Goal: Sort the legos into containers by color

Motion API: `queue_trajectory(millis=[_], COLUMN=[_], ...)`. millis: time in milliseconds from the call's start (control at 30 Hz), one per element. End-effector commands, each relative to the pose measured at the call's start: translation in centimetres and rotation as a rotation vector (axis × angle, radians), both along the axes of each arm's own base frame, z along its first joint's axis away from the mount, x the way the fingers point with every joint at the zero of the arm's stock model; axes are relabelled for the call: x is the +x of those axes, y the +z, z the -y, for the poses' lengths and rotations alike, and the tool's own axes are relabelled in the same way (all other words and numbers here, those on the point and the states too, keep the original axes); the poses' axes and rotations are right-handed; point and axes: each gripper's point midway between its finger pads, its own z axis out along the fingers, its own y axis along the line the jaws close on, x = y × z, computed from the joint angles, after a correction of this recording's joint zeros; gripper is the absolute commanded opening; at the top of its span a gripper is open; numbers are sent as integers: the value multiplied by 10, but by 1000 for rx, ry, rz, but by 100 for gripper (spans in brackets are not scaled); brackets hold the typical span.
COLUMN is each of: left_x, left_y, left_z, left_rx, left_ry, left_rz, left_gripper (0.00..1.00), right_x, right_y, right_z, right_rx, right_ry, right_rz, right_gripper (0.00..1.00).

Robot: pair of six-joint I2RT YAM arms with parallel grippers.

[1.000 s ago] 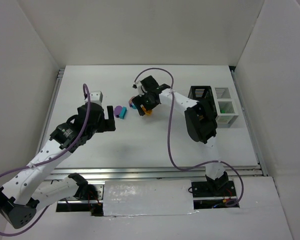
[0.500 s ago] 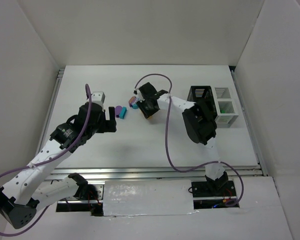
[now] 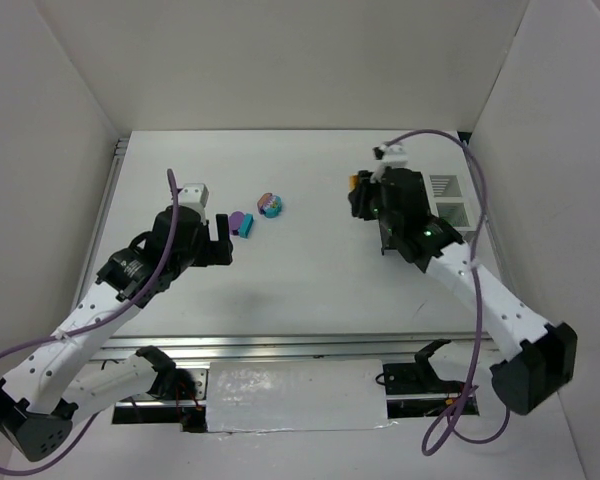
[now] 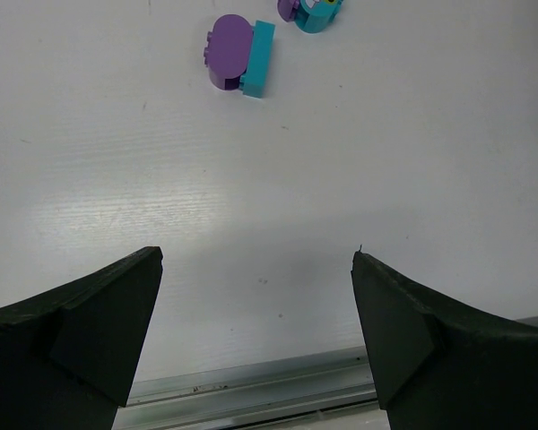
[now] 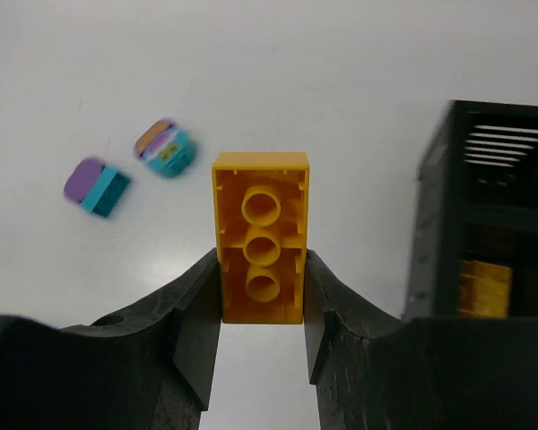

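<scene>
A yellow brick held in the air just beside the black bin.
Light, stiff, slick plastic: my right end effector clamped its long flat sides above the bench. My left end effector hung released.

Bright, even overhead light floods the white table, with only faint, soft shadows. In the right wrist view the yellow brick is sharp while the purple-and-teal pair behind blurs.
</scene>
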Motion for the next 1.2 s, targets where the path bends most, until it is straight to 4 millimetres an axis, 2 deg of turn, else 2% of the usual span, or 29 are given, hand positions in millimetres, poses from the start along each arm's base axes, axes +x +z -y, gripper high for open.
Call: queue_trajectory(millis=[0, 33, 67, 100, 167, 367, 533, 733, 1000, 1100, 1167], left_x=[2, 2, 1, 1, 1, 1, 2, 3, 3, 4, 5], left_y=[13, 13, 13, 14, 16, 14, 13, 9, 7, 6, 6], left_z=[2, 2, 2, 2, 2, 0, 1, 5, 6, 6, 6], left_rx=[-24, -26, -27, -32, -36, -29, -27, -25, -24, -25, -24], left_ry=[-26, -27, -27, -27, -23, -14, -22, -33, -38, -38, -29], left_rz=[54, 56, 54, 58, 63, 62, 55, 42, 31, 29, 28], left_gripper=[100, 100, 99, 100, 100, 100, 99, 100, 100, 100, 99], right_x=[3, 4, 7, 7, 10, 27, 33, 32, 29, 29, 28], right_y=[-16, -21, -24, -34, -40, -56, -69, -67, -63, -58, -53], right_z=[70, 86, 110, 123, 139, 159, 159, 166, 167, 165, 164], right_rx=[36, 33, 31, 24, 15, -1, -16, -13, 0, 10, 19], right_ry=[-271, -325, -398, -453, -521, -619, -626, -649, -651, -642, -635], right_rz=[-39, -53, -63, -97, -117, -172, -212, -196, -183, -170, -162], right_gripper=[18, 18, 18, 17, 17, 18, 22, 35, 67, 75, 75])
